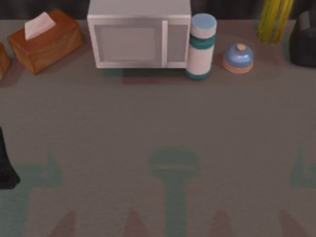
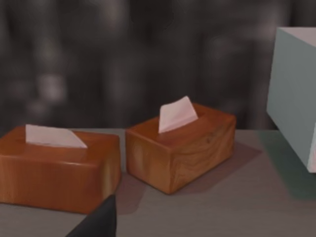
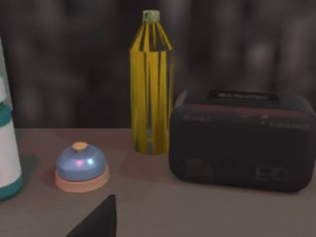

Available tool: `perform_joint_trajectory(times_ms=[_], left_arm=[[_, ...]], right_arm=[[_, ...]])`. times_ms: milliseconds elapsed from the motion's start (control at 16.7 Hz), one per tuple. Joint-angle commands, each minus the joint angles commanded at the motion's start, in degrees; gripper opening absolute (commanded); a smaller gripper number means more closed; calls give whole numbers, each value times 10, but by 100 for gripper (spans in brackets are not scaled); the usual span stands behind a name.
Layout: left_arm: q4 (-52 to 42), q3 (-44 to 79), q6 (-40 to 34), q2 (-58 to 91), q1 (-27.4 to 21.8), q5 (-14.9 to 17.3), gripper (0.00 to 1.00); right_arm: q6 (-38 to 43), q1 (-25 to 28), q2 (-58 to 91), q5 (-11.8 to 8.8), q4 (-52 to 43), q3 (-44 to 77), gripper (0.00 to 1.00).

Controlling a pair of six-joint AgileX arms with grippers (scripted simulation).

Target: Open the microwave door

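The white microwave stands at the back middle of the table. Its door, with the grey window, lies flat and closed against the front, beside the narrow control panel. A side wall of the microwave shows in the left wrist view. My left gripper is parked at the table's left edge, far from the door; one dark fingertip shows, well off centre, with nothing held. My right gripper is out of the top view; its fingertip shows over bare table, also off centre and holding nothing.
Two brown tissue boxes sit left of the microwave. A white and teal bottle stands against its right side. Further right are a blue bell, a yellow bottle and a black box.
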Motion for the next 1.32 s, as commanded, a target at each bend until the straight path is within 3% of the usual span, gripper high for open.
perform_joint_trajectory(times_ms=[240,540,1320], left_arm=[[-6,17,-6,18,-8,-3,100],[-57,155,-51,167,-62,-32,100],[-314,797,-241,923,-289,-178,100]], right_arm=[[0,0,0,0,0,0,100],[0,0,0,0,0,0,100],[0,0,0,0,0,0,100]])
